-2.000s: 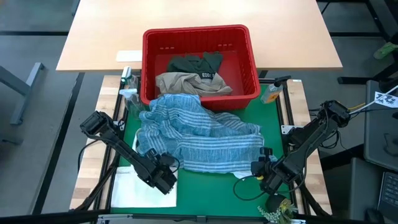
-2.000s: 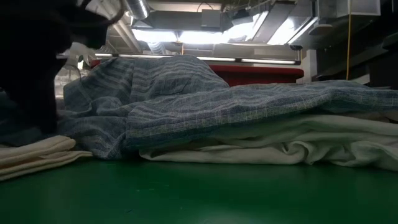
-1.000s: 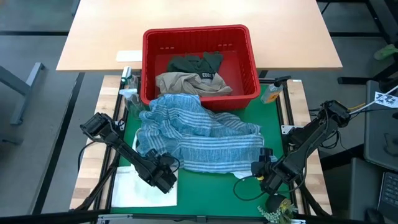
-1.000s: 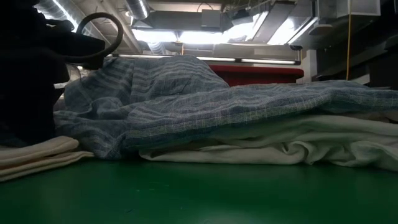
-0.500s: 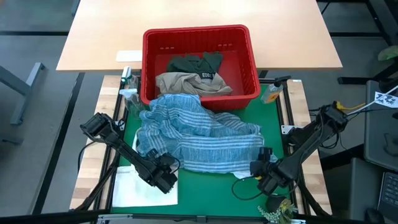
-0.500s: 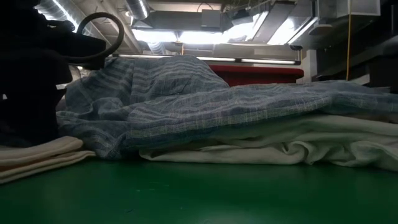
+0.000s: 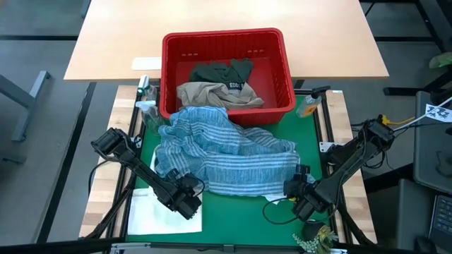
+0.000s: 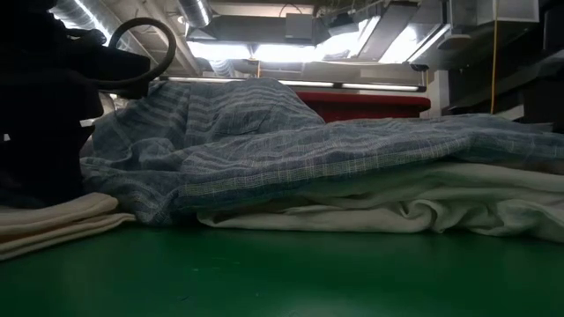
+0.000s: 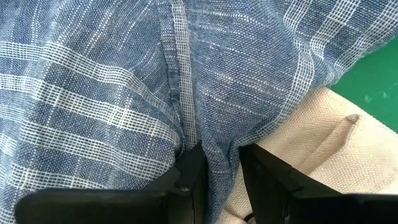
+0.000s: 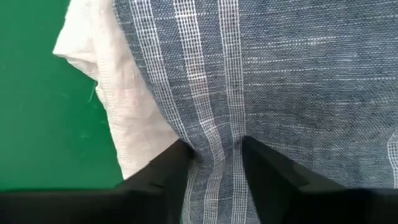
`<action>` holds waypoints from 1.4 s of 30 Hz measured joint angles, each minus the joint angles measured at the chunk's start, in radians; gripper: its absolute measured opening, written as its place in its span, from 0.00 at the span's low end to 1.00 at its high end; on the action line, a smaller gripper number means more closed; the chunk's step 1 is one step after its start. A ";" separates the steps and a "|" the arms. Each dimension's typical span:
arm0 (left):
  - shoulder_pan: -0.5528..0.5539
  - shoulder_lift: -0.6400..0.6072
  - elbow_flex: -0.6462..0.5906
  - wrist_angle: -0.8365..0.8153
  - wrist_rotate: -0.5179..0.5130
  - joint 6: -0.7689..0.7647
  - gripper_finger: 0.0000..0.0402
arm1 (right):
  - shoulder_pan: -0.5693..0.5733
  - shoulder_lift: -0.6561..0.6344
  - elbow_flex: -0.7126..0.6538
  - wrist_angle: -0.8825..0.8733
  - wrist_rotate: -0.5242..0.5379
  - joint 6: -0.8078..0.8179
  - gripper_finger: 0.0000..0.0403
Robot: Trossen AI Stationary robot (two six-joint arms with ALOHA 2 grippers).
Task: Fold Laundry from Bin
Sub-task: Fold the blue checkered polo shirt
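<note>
Both grippers low on striped garment (image 7: pixel 226 159)

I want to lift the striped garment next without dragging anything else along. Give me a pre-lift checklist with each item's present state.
1. Left gripper on the blue-and-white striped garment: ok, a fold of the cloth sits between its fingers.
2. Right gripper on the same garment: ok, striped cloth is bunched between its fingers.
3. Only the striped cloth is pinched: cannot tell; the white garment lies right beside the right fingers, and a beige cloth beside the left ones.
4. Garment free of the red bin: not ok, its far edge lies against the bin's front wall.
5. Other laundry out of the way: ok for the tan garment and dark green garment, both inside the bin.
</note>
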 joint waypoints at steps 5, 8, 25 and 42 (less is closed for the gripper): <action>0.000 0.000 0.000 0.000 0.003 -0.002 0.23 | 0.000 0.000 0.000 0.000 0.000 0.000 0.19; 0.003 -0.009 0.015 -0.017 0.034 -0.008 0.22 | 0.000 0.000 0.000 0.000 -0.012 0.000 0.06; -0.006 -0.081 0.233 -0.329 0.077 0.000 0.01 | 0.003 -0.001 0.199 -0.153 -0.093 -0.001 0.01; 0.014 -0.074 0.140 -0.177 0.081 0.000 0.38 | 0.003 -0.001 0.185 -0.158 -0.106 -0.003 0.00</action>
